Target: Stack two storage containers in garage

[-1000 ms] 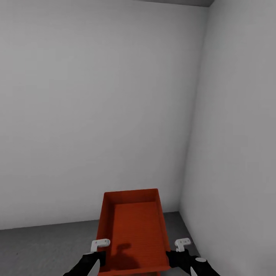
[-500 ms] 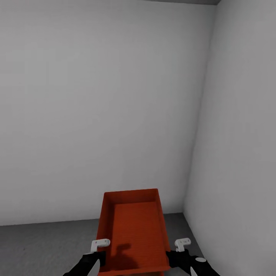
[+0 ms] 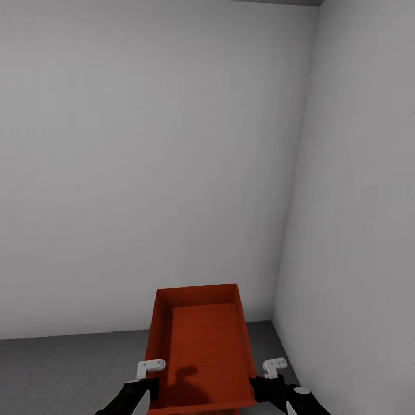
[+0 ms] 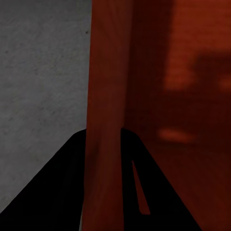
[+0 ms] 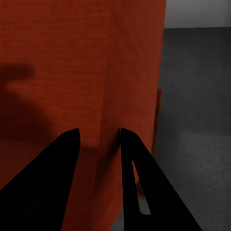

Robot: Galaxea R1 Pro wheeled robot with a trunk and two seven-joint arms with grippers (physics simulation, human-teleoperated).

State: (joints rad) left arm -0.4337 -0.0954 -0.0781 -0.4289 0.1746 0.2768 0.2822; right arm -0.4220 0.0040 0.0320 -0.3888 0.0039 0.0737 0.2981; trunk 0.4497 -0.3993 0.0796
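One orange-red storage container [image 3: 199, 346] hangs in front of me above the dark grey garage floor [image 3: 69, 369], open top up and nothing inside. My left gripper [image 3: 150, 376] is shut on its left long wall; in the left wrist view the two black fingers [image 4: 72, 159] straddle that wall [image 4: 108, 86]. My right gripper [image 3: 266, 374] is not shut on the right long wall, and the right wrist view has both its fingers [image 5: 62, 159] on the inner side of the wall [image 5: 108, 72]. A thin red edge [image 5: 157, 120] shows low beyond that wall; what it belongs to I cannot tell.
I face a bare corner. A pale grey wall [image 3: 144, 144] stands ahead and another [image 3: 357, 230] runs close along the right. Speckled concrete floor [image 4: 43, 72] spreads to the left of the container and a narrow strip [image 5: 202, 96] lies to its right.
The head view swung slightly left, then back right, so the wall corner shifted in the picture. The container and both grippers keep the same place in the view.
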